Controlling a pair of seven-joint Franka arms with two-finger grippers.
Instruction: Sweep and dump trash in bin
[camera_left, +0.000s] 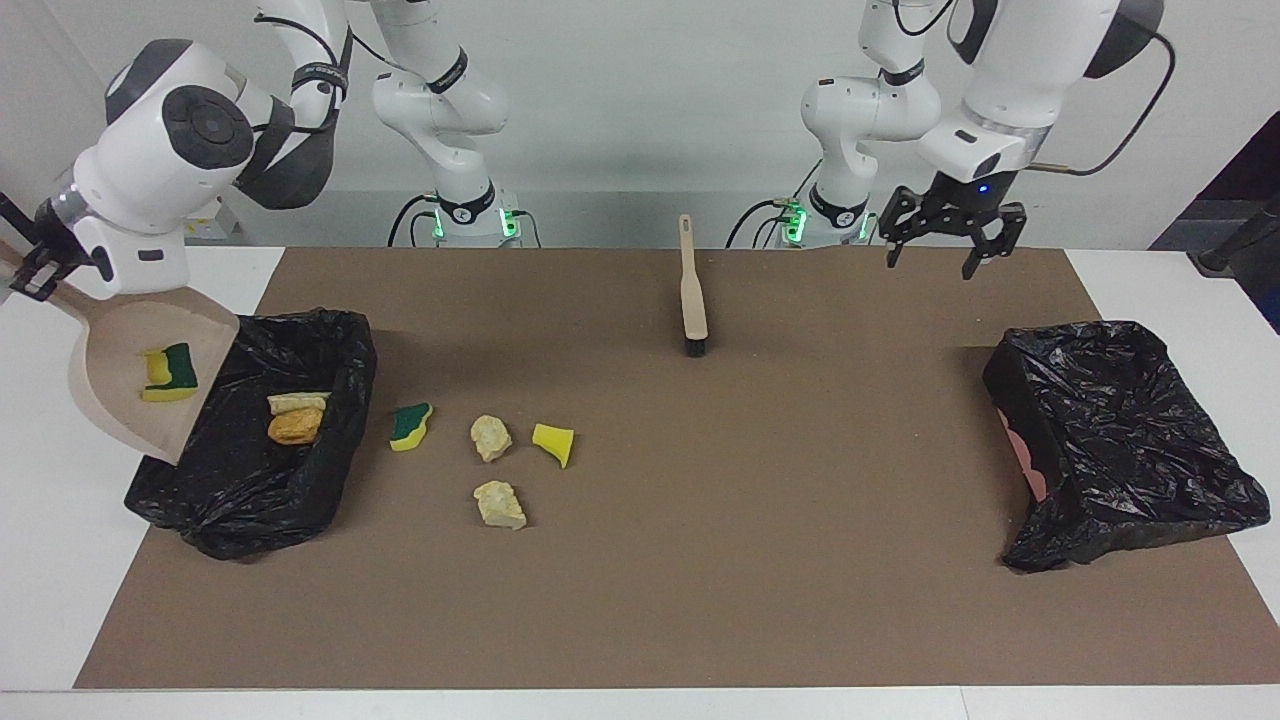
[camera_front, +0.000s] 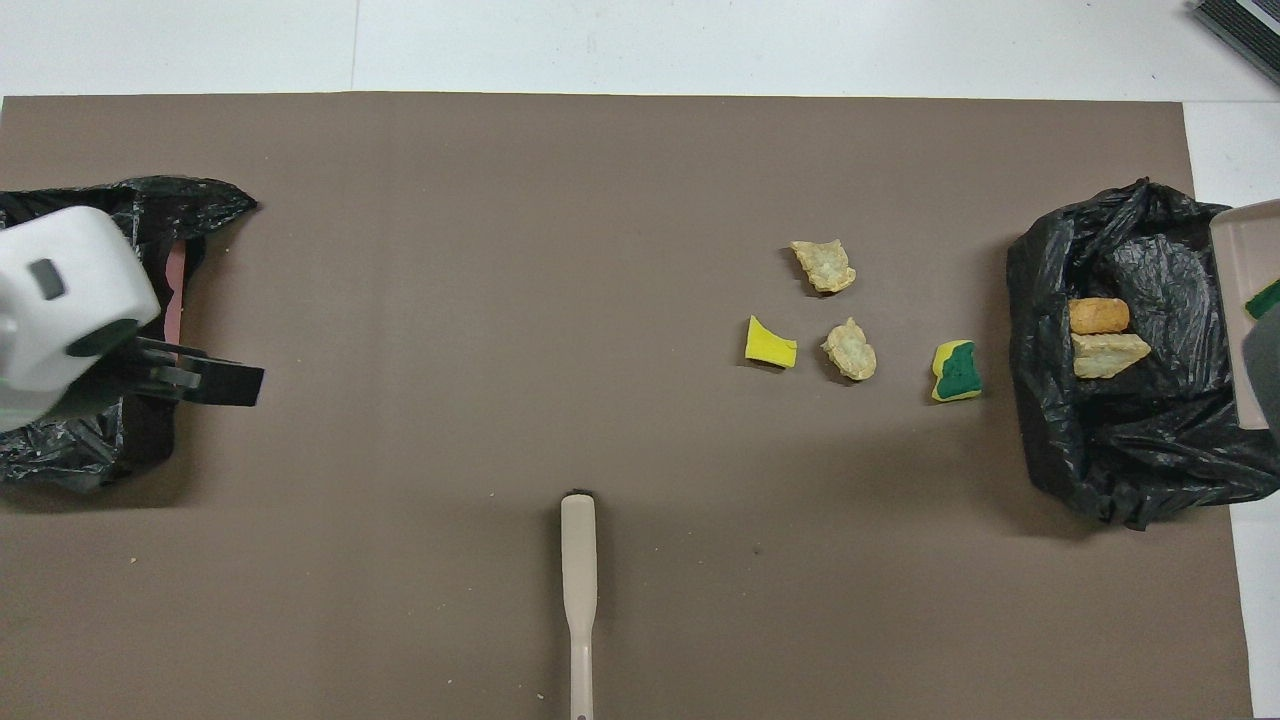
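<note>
My right gripper (camera_left: 35, 268) is shut on the handle of the beige dustpan (camera_left: 120, 400) and holds it tilted over the black-bagged bin (camera_left: 230, 510) at the right arm's end. A yellow-and-green sponge piece (camera_left: 170, 372) lies in the pan. A pale foam lump (camera_left: 297, 402) and an orange-brown lump (camera_left: 295, 427) lie in the bin. On the mat beside the bin lie a green-and-yellow sponge piece (camera_left: 411, 426), two pale foam lumps (camera_left: 490, 437) (camera_left: 499, 504) and a yellow piece (camera_left: 554, 443). My left gripper (camera_left: 930, 266) is open and empty in the air. The beige brush (camera_left: 692, 290) lies on the mat.
A second black-bagged bin (camera_left: 1120, 440) stands at the left arm's end of the brown mat (camera_left: 760, 560), with the left gripper (camera_front: 215, 372) over its edge. The brush (camera_front: 578, 590) lies near the robots at the middle of the mat.
</note>
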